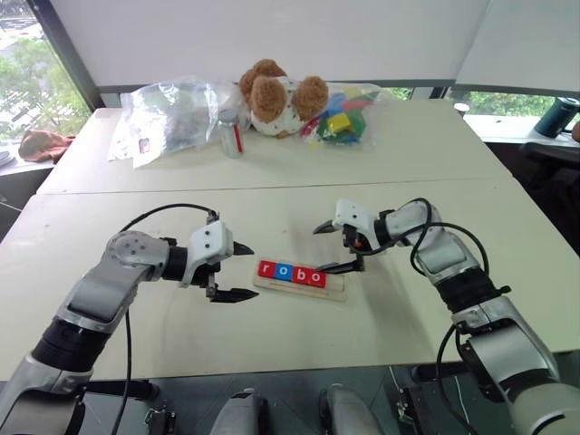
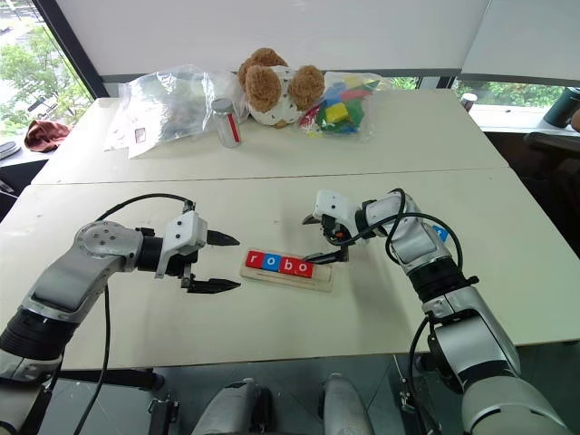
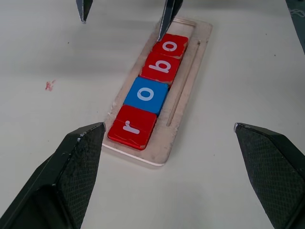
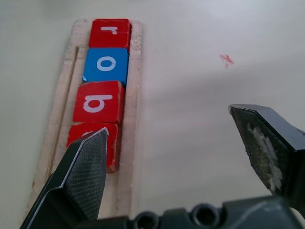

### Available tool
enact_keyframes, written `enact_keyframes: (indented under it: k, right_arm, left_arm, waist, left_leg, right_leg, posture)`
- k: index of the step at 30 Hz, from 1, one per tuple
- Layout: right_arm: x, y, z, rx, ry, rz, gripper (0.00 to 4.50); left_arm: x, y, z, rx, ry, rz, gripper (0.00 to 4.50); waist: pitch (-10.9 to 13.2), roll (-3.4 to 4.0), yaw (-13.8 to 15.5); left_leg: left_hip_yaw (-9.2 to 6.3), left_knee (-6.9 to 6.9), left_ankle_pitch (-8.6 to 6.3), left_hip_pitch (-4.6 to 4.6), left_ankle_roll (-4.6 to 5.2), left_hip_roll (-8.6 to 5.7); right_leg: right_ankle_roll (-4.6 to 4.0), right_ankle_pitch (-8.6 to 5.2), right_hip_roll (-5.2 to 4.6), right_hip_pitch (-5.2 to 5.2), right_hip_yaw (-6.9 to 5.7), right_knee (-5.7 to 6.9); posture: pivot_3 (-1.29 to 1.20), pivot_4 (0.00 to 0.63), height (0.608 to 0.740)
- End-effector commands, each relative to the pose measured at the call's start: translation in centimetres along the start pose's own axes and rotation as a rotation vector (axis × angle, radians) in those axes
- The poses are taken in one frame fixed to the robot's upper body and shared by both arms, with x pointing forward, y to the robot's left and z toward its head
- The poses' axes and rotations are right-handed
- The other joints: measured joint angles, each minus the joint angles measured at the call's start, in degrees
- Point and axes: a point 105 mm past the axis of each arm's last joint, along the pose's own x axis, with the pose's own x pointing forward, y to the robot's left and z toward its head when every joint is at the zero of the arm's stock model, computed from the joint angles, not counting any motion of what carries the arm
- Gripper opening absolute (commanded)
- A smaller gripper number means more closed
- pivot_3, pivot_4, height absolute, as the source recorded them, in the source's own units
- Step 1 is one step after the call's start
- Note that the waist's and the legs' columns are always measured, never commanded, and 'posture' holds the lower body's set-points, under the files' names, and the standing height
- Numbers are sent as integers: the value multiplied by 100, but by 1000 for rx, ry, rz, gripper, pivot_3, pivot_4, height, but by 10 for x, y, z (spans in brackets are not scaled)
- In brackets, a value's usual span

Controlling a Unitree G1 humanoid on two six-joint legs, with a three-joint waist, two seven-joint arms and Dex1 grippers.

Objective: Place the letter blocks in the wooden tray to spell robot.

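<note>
With four letter blocks (image 1: pixel 291 274) seated r-o-b-o in wooden tray (image 1: pixel 333 290) at frame centre, last slot stood bare; left gripper (image 1: pixel 237 271) and right gripper (image 1: pixel 332 246) flanked tray, wide, empty, likely awaiting t.

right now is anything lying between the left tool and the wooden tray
No. The stretch of table between the left tool and the wooden tray is bare, seen in the left eye view.
</note>
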Motion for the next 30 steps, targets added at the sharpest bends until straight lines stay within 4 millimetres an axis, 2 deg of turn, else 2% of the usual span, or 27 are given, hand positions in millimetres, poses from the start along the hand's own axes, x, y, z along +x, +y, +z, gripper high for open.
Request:
enact_keyframes:
  k: [1, 4, 7, 9, 13, 15, 20, 25, 30]
  right_arm:
    - [-28, -39, 14, -1, -37, -246, 4445]
    - [-66, -69, 23, 125, -96, -567, 4445]
    - [-109, -79, 14, 293, -112, -969, 4445]
    - [-132, -66, 2, 367, -74, -1214, 4445]
    - [-160, -15, -37, 579, 51, -1574, 4445]
    - [-163, 4, -54, 665, 118, -1648, 4445]
    - [-158, 26, -76, 776, 197, -1677, 4445]
    - [-139, 34, -93, 889, 210, -1637, 4445]
    - [-124, 30, -106, 984, 199, -1603, 4445]
  left_arm:
    - [-2, 3, 13, 29, -44, 11, 4500]
    - [0, -3, 26, 31, -96, -12, 4500]
    - [1, -8, 40, 33, -150, -38, 4500]
    - [4, -9, 46, 44, -165, -50, 4500]
    - [16, -7, 56, 66, -200, -80, 4500]
    - [23, -8, 58, 69, -216, -102, 4500]
    - [33, -7, 55, 65, -223, -125, 4500]
    - [36, -6, 48, 57, -203, -117, 4500]
    - [33, -7, 46, 45, -199, -92, 4500]
  waist:
    - [0, 0, 2]
    - [0, 0, 16]
    - [-5, -2, 30]
    - [-11, -4, 30]
    - [-13, -2, 35]
    - [-13, -1, 20]
    - [-13, -1, -36]
    - [-13, -1, -37]
    - [-13, 0, -28]
  left_leg:
    - [0, 0, 0, 0, 0, 0]
    - [0, 0, 9, -1, -15, 0]
    - [-8, 0, 14, -25, -26, 1]
    - [-22, 0, 16, -46, -30, 1]
    - [-18, 6, 23, -75, -41, -8]
    - [-10, 8, 26, -75, -42, -11]
    - [11, 11, 12, -47, -13, -16]
    - [1, -5, 13, 17, -15, 4]
    - [4, 2, 13, 18, -15, 2]
  right_leg:
    - [0, 0, 0, 0, 0, 0]
    - [0, 0, -2, 0, 0, 0]
    - [0, 0, -4, -21, -2, 5]
    - [0, 0, -3, -38, -5, 13]
    - [0, 0, -3, -74, 2, 53]
    - [0, 0, -2, -77, 7, 59]
    - [0, 0, 13, -74, 22, 70]
    - [-5, -3, 40, -21, 22, 74]
    - [-4, -3, 35, -15, 24, 72]
  posture:
    - [0, 150, 740]
    - [0, 150, 740]
    - [0, 150, 740]
    - [0, 150, 740]
    - [0, 150, 740]
    - [0, 150, 740]
    - [0, 150, 740]
    - [0, 150, 740]
    - [0, 150, 740]
